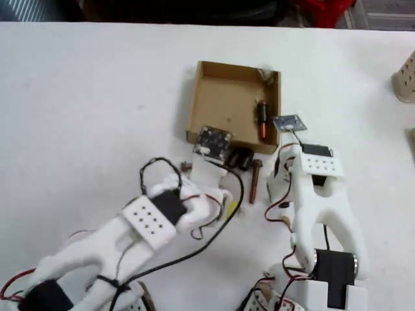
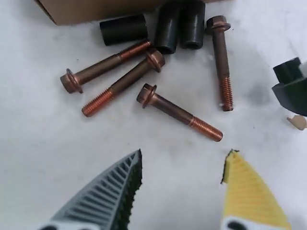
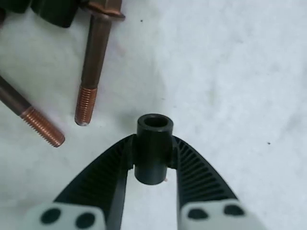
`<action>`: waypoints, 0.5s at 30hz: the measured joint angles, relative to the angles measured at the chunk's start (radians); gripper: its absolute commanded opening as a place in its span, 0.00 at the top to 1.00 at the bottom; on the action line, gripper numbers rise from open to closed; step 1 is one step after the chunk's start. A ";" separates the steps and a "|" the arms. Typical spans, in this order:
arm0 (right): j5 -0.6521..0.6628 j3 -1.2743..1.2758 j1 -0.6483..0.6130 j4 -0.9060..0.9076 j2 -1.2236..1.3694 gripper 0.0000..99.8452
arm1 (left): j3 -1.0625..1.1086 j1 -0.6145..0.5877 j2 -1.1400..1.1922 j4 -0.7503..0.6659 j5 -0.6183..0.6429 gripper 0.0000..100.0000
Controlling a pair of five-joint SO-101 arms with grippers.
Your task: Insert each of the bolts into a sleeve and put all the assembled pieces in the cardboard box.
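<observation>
a sleeved bolt [image 1: 263, 120] lies right in the box [image 1: 220, 97], a loose bolt [image 1: 254, 181] just nearer, between left arm [image 1: 155, 223] and right arm [image 1: 318, 207].

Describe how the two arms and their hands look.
The left arm and right arm are white shells with black motors and red and black cables. The left hand has one grey, one yellow ribbed finger; the right hand has two black ribbed ones.

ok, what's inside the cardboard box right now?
One assembled piece, dark sleeve on a copper bolt, lies along the right wall of the cardboard box. A small item in the far right corner is too small to identify. The left arm covers part of the near wall.
</observation>
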 measured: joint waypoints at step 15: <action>0.000 0.000 0.002 0.000 0.000 0.98 | -0.058 -0.046 0.402 -0.245 0.150 0.70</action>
